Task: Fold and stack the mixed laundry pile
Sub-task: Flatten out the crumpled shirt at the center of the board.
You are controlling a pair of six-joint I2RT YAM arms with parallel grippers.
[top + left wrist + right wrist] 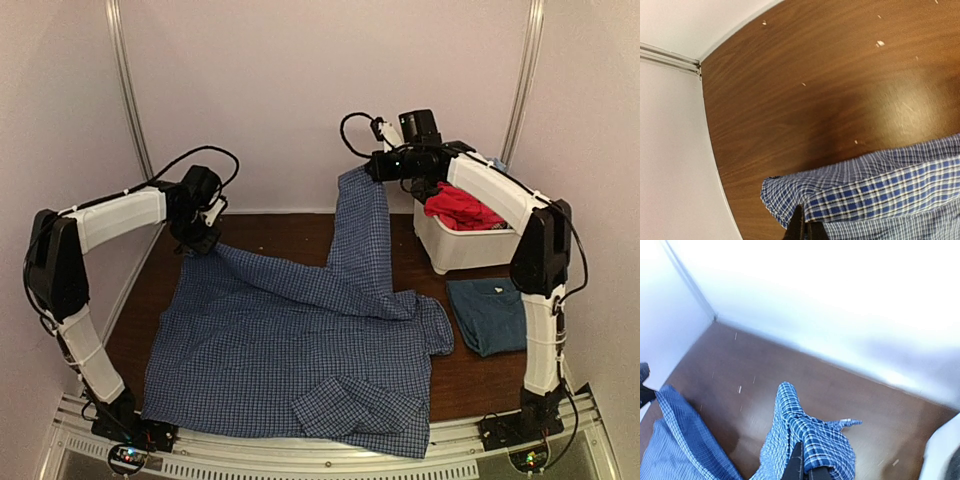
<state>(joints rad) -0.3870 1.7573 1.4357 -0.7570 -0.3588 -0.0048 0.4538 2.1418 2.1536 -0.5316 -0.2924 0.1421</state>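
Left arm: my elbow is raised on the left side, the forearm reaches inward, and the wrist tips down toward the shirt's far-left corner.
Left pincer (200,243): narrow, nipping the edge of the check shirt (290,340), low over the tabletop (270,232).
Shirt's place: spread over the middle of the tabletop, with one sleeve folded across it near my bases and its far-right part drawn up as a hanging band.
Handling: light, limp woven cloth. I judge it sags between my two holds and bunches easily, so corners, seams and cuffs give the surest hold.
Right pincer (366,168): held high, clamped on a bunched wad of the shirt. Whether it is cuff or shoulder I cannot tell in the blurred wrist view.
Right arm: upright from its base, elbow high, forearm reaching left above the white bin (470,252).
Other laundry: a red garment (462,208) lies in the bin. A dark-blue T-shirt (490,313) lies folded just in front of it.
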